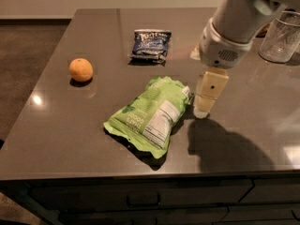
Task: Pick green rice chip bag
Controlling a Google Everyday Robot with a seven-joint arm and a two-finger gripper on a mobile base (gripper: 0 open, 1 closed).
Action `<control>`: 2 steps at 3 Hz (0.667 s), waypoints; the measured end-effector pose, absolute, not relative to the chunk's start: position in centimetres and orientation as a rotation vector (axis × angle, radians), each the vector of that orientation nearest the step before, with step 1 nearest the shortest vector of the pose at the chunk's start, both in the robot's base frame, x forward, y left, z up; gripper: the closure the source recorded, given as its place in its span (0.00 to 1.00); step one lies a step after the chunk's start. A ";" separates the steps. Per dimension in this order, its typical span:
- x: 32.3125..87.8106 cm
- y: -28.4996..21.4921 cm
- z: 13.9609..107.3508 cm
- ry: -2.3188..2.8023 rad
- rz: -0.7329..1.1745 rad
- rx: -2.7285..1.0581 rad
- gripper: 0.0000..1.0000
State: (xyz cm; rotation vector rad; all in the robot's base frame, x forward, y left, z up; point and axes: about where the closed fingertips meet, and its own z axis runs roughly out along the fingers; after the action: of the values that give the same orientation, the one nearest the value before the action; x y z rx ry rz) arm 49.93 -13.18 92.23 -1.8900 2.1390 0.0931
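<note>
The green rice chip bag (149, 115) lies flat on the dark countertop (70, 125), lime green with a white nutrition panel facing up. Its long axis runs from near left to far right. My gripper (205, 102) hangs from the white arm (234, 27) just to the right of the bag's far right end. It points down, low over the counter and beside the bag, not on it.
A small dark blue snack bag (150, 45) lies behind the green bag. An orange (81, 70) sits at the left. A clear glass (281, 35) stands at the far right. The counter's front edge (140, 175) runs close below the bag, with drawers beneath.
</note>
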 end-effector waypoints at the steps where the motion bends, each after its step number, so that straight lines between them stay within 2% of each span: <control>1: 51.1 -10.9 89.3 2.173 0.151 -1.927 0.00; 2: 51.5 -9.4 87.8 2.205 0.195 -1.928 0.00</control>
State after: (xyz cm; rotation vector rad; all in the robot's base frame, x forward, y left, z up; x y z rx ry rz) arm 51.48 -9.43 87.80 -1.9285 2.2054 0.1952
